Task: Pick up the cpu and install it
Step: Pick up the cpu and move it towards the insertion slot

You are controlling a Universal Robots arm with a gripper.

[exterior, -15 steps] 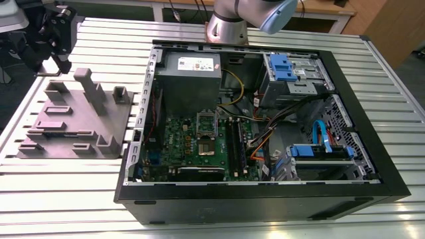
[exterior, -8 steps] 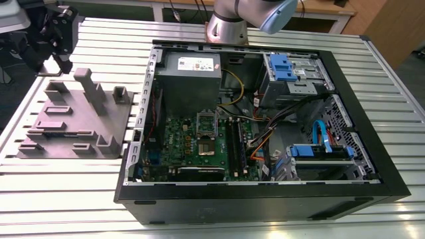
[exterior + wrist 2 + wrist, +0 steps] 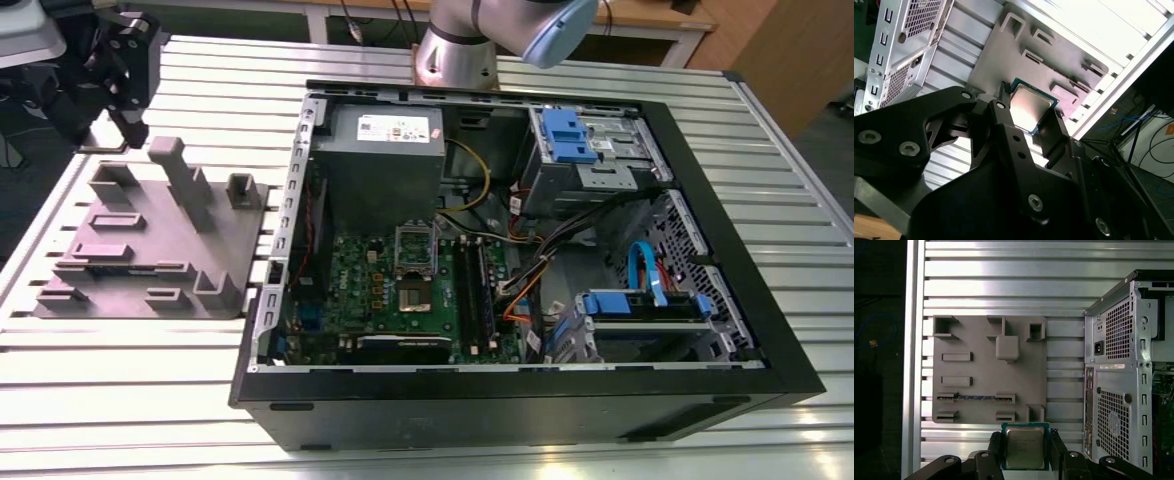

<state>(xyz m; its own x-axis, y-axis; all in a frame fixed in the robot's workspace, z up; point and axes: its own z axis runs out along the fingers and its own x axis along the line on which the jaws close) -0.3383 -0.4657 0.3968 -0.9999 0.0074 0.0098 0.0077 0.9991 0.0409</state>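
Holding the cpu [image 3: 1025,447] by two opposite edges, the gripper [image 3: 1025,454] is clamped on it, lifted near the grey fixture [image 3: 989,370]; pickup looks done. Farther off, in the open case [image 3: 747,330], the socket [image 3: 416,250] appears unfilled, so installing remains

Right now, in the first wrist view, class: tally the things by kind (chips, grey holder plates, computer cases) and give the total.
cpu, held between the fingers: 1
grey holder plate: 1
computer case: 1
Total: 3
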